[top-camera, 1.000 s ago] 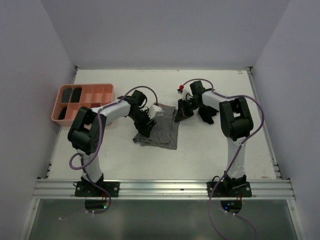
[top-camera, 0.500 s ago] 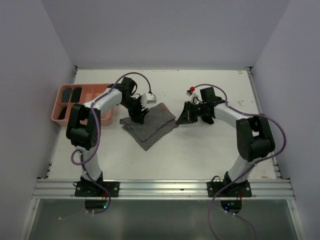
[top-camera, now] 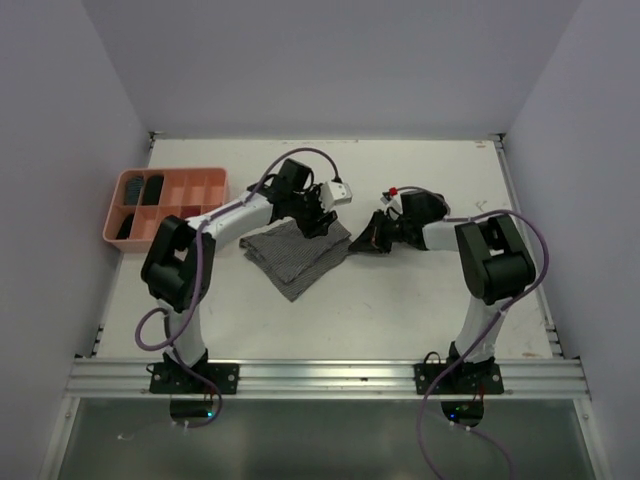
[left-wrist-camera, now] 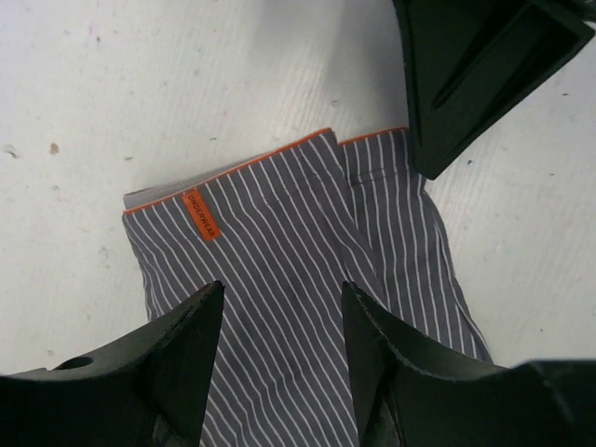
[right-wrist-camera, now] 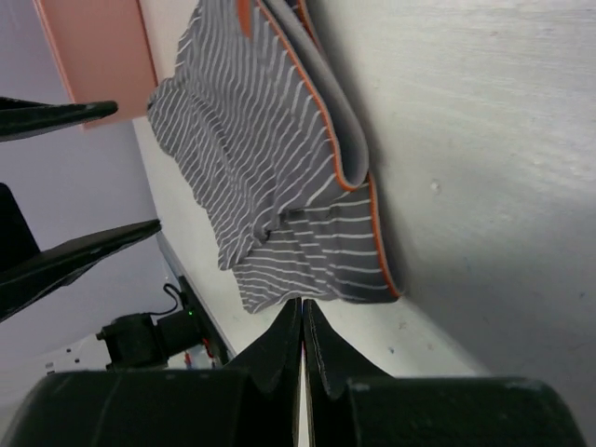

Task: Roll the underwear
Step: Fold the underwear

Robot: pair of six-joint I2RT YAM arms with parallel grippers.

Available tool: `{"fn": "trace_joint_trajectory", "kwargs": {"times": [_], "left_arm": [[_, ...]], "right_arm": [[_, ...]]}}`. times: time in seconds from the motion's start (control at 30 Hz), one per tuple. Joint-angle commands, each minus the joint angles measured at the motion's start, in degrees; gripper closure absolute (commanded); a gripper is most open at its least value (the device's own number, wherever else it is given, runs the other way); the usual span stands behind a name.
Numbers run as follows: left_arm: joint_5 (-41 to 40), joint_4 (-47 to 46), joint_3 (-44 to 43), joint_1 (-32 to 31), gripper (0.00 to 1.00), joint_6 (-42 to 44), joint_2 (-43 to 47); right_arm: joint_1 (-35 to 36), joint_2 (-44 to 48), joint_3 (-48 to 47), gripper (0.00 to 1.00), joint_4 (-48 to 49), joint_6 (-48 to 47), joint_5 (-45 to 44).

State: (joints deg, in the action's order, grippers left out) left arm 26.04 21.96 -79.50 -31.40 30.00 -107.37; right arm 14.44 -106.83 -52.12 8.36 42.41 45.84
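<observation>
The grey-and-white striped underwear (top-camera: 295, 255) with an orange-pink edge lies folded flat in the middle of the table. In the left wrist view it (left-wrist-camera: 279, 223) fills the space under my left gripper (left-wrist-camera: 281, 289), which hovers open above it with nothing between the fingers. From above, that left gripper (top-camera: 320, 215) is over the garment's far right corner. My right gripper (top-camera: 372, 236) is shut, low on the table just right of the cloth. In the right wrist view its tips (right-wrist-camera: 303, 303) pinch the edge of the striped cloth.
A salmon-pink compartment tray (top-camera: 205, 178) stands at the far left, with dark items (top-camera: 152, 188) in some compartments. Its wall also appears in the right wrist view (right-wrist-camera: 93, 56). The two grippers are close together near the garment's right edge.
My left gripper has swung right to the cloth's far right corner. The right gripper has risen slightly at the cloth's edge. The garment has rotated and now lies diagonally.
</observation>
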Motion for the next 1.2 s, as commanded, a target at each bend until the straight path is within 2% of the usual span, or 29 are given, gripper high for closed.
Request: {"fn": "trace_joint_trajectory", "kwargs": {"times": [0.0,0.13,0.43,0.57,0.77,0.87,0.97,1.17], "left_arm": [[-4.6,-5.3,-2.1,-2.2,0.44,-4.0,-2.7],[-5.3,-8.5,-1.8,-4.5,0.44,-5.5,-4.7],[-7.8,-8.1,-4.5,-7.0,0.42,-6.1,-9.7],[-10.0,-8.6,-4.6,-7.5,0.46,-6.2,-10.5],[-11.3,-7.5,-5.6,-7.6,0.71,-6.3,-11.5],[-10.4,-7.1,-5.6,-7.7,0.90,-6.9,-10.3],[-9.3,-6.2,-6.2,-8.0,1.00,-8.3,-9.0],[-6.6,-3.2,-7.7,-9.1,1.00,-11.2,-8.1]], "right_arm": [[-0.2,-1.9,-1.4,0.94,6.6,2.6,-0.9],[-0.2,-4.7,-2.1,0.94,6.4,2.4,-2.0],[-0.2,-9.2,-2.9,0.94,4.4,2.0,-4.1],[-0.4,-9.5,-2.8,0.95,4.0,1.9,-4.3],[-0.5,-9.8,-2.6,0.95,3.4,1.8,-5.0],[-0.6,-10.3,-2.8,0.95,3.3,1.8,-4.9],[-0.6,-10.5,-2.7,0.95,3.8,2.1,-4.9],[-0.8,-10.9,-2.6,0.95,3.8,2.2,-5.2]]}}
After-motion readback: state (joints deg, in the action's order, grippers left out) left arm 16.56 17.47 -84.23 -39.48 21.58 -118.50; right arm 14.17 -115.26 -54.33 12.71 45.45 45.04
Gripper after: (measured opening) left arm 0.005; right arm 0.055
